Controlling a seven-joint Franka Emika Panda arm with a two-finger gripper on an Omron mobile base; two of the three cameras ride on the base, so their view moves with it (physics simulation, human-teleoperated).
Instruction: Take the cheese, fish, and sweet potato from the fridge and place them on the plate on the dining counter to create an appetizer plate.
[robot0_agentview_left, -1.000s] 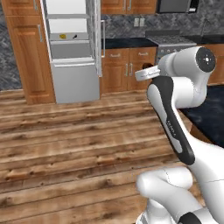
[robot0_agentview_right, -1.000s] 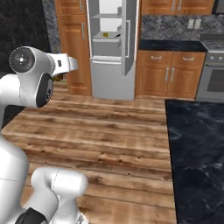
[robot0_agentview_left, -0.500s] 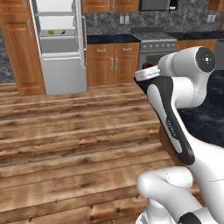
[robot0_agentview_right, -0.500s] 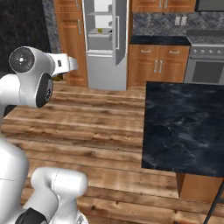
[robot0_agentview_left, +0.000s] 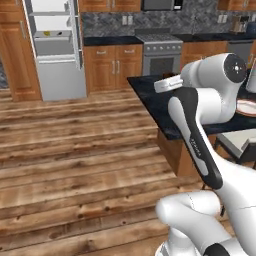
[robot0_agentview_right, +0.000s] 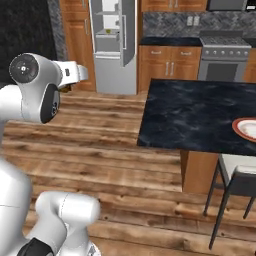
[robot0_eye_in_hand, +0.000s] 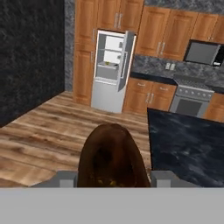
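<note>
Between fridge (robot0_eye_in_hand: 111, 70) and dining counter (robot0_agentview_right: 200, 112): gripper (robot0_eye_in_hand: 113, 177) clamps sweet potato (robot0_eye_in_hand: 113, 157). Carry level, grip firm, approach plate (robot0_agentview_right: 246, 129) before lowering.

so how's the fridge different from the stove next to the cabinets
The fridge is tall and light grey, its door open on white shelves; the stove is low, darker grey, its front shut. The fridge stands between wooden cabinets, the stove under a microwave. Both stand along the back wall.

Reddish-brown sweet potato (robot0_eye_in_hand: 111, 157); black marbled dining counter (robot0_agentview_right: 200, 112); light-grey fridge (robot0_agentview_left: 55, 50)
</note>
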